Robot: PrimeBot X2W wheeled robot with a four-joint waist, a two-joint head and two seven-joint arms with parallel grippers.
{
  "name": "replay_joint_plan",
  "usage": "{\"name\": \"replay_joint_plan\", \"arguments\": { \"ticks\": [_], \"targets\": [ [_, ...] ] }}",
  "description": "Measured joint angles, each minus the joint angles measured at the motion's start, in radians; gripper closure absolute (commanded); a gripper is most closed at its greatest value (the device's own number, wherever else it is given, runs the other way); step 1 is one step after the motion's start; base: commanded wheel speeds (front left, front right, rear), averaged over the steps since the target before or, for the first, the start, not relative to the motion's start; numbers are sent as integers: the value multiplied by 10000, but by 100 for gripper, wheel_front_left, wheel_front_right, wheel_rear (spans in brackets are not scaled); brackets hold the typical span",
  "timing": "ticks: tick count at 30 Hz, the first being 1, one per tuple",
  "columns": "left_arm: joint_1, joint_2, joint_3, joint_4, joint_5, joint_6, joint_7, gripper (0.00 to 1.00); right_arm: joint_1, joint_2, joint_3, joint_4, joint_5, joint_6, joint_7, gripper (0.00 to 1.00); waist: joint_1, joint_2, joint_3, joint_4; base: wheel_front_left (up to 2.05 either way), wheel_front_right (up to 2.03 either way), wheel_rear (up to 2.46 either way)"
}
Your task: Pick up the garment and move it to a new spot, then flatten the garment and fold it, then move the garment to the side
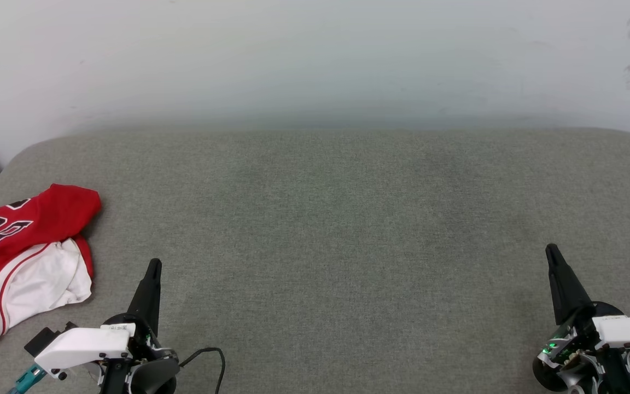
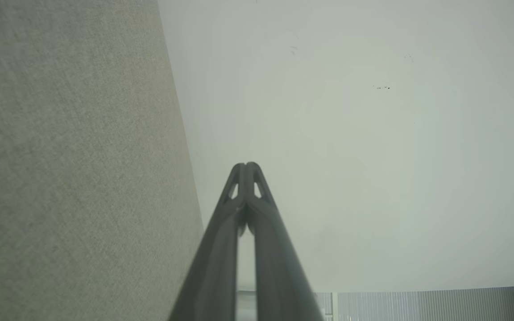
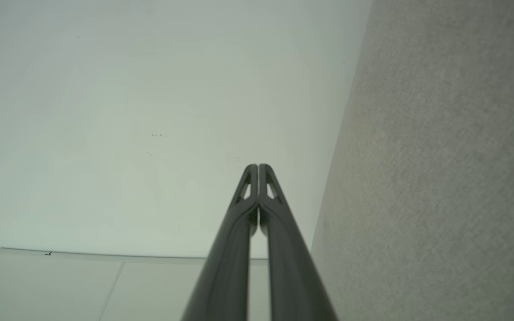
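counter: grey fabric top; wide bare stretch mid; pale wall behind
garment: red w/ white sleeve; crumpled at counter's far left, partly past the head view's edge; neither flat nor folded
left hand: fingers pressed together, holding nothing; near garment, on its right, not touching
right hand: fingers together, empty; far right, well apart from garment
step: prob. the first; pick-up not yet begun
next: left hand needs to spread fingers, reach left, pinch a bunched edge; then carry to bare middle
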Motion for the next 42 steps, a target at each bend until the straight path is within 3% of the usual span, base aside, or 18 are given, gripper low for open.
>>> {"name": "replay_joint_plan", "arguments": {
  "ticks": [21,22,42],
  "targets": [
    [0,0,0,0,0,0,0,100,0,0,0,0,0,0,0,100,0,0,0,0,0,0,0],
    [21,-4,-6,54,0,0,-4,0,28,0,4,46,4,0,0,0,0,0,0,0,0,0,0],
    [245,-19,-1122,-464,460,4,-928,0,427,-35,481,-303,-453,-2,-886,0,0,0,-4,1,0,0,0]
  ]
}}
